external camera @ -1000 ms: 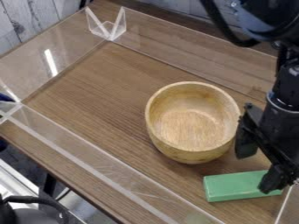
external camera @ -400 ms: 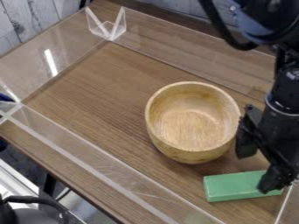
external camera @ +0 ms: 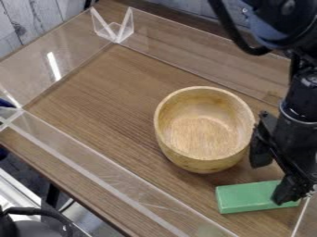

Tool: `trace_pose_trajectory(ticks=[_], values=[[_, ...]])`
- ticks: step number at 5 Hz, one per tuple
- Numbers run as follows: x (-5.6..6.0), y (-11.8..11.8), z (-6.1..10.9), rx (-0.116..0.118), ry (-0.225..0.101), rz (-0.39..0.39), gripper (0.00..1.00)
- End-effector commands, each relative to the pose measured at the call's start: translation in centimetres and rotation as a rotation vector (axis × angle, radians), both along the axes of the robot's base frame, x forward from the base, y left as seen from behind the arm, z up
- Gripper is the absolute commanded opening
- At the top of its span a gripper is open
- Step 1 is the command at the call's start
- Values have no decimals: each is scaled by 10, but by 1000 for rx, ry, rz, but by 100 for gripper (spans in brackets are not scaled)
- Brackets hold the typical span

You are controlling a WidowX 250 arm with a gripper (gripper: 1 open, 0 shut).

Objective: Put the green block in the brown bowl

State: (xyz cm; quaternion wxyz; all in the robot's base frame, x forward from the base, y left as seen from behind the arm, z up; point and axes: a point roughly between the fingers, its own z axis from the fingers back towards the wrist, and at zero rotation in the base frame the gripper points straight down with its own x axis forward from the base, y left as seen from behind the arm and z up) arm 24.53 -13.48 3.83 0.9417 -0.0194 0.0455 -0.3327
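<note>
One green block lies flat on the counter near the brown bowl; the pincer, partly hidden, seems released, its tip over the block's end.

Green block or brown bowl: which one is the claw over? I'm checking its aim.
The flat green rectangular block; the claw overlaps its right end, while the round light-brown wooden bowl lies clear.

Soft, fairly dim light, small white glare at left
</note>
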Motion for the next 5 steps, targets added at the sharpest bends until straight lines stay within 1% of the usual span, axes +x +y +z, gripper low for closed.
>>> trace_pose_trajectory(ticks=[1, 2, 5], values=[[9, 0, 21, -32, -82, -1, 100], [9, 1, 28, -36, -105, -8, 100], [9, 6, 7, -29, -81, -9, 100]])
